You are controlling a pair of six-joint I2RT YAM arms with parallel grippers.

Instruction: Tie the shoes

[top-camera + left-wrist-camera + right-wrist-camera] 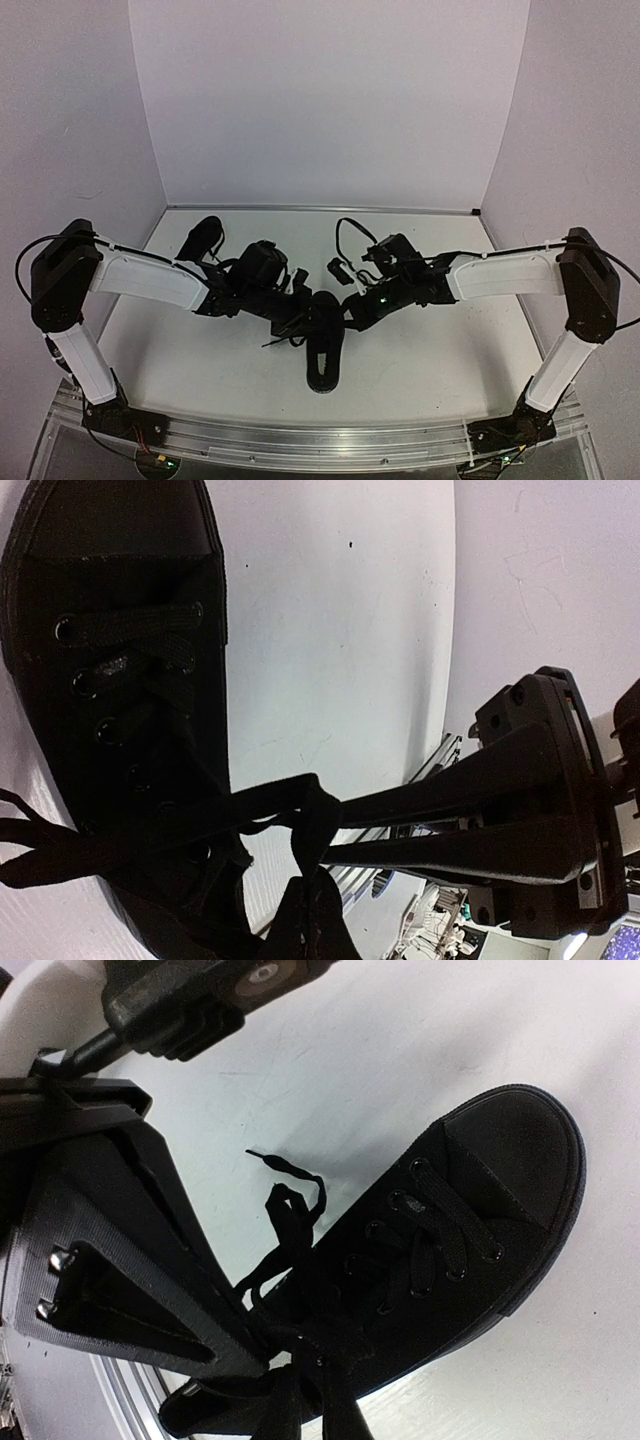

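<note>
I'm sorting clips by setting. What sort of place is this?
Probably a robotics lab test cell, not a home: a white table boxed in by plain white panels, with a left arm and right arm bolted to an aluminium rail.

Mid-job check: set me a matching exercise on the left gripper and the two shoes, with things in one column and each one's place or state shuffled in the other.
Things:
1. left gripper
2. worked shoe
3. idle shoe

Place or state:
A. alone at the back left
B. shut on a lace
C. middle of the table, toe toward its back edge

Pairs: 1-B, 2-C, 3-A
</note>
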